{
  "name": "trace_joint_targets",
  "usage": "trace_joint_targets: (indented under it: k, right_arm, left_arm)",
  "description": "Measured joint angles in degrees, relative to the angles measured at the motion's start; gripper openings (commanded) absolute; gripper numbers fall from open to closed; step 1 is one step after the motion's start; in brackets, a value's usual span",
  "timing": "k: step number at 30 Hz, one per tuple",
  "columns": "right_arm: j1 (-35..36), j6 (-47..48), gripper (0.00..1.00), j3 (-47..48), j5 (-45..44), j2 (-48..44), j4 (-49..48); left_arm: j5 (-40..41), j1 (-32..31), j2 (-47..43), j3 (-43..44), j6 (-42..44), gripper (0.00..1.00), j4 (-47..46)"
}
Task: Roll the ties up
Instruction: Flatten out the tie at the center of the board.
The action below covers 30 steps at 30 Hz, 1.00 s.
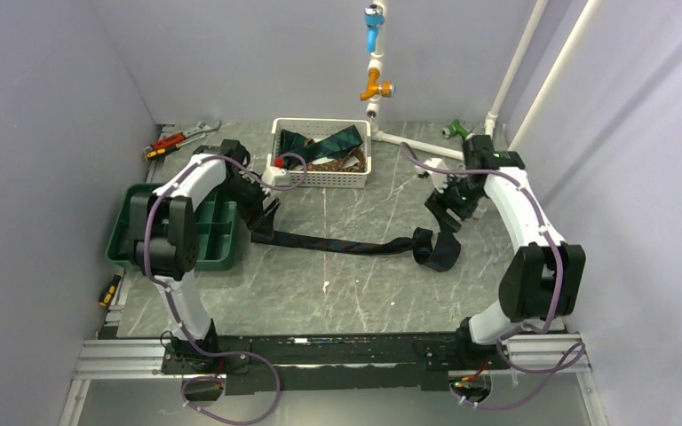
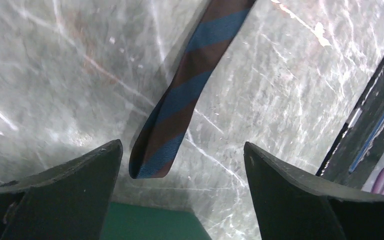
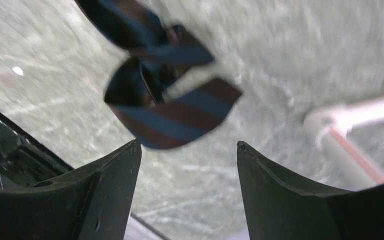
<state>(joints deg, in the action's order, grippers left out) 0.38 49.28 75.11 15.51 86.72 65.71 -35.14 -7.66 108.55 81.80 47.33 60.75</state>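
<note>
While the left end effector (image 2: 182, 144) and right end effector (image 3: 188, 143) gape empty, the striped tie (image 1: 355, 246) stretches between them.

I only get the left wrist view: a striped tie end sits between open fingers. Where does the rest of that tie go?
Observer: The tie lies stretched out sideways, its far end folded over beneath the right gripper.
Operator: Is that gripper holding it?
Observer: No. The right wrist view shows its jaws open above the fold, touching nothing.
Operator: Any other ties around?
Observer: Yes, more ties lie in a white basket at the back.
</note>
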Motion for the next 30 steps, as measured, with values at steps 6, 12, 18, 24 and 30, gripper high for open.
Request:
trace_joint_targets:
  k: [6, 12, 18, 24, 30]
  right_arm:
    - [8.9, 0.3, 0.7, 3.3, 4.3, 8.2, 0.4]
    - [8.7, 6.4, 0.68, -5.7, 2.4, 8.9, 0.5]
    - [8.7, 13.2, 0.49, -21.8, -4.5, 1.9, -5.9]
    - [8.0, 19.2, 0.0, -30.0, -9.6, -5.7, -12.0]
    - [6.8, 23.0, 0.0, -37.1, -15.8, -12.6, -22.5]
  left_arm:
    - [-3.0, -4.3, -8.0, -3.4, 7.5, 0.99, -1.4]
    - [2.1, -16.3, -17.1, -19.1, 12.0, 0.98, -11.4]
    - [6.6, -17.8, -14.9, -21.5, 10.8, 0.94, -19.8]
    - [3.7, -14.0, -12.5, -16.6, 6.6, 0.98, -22.4]
    - [4.0, -12.8, -10.0, -15.6, 7.8, 0.97, -21.9]
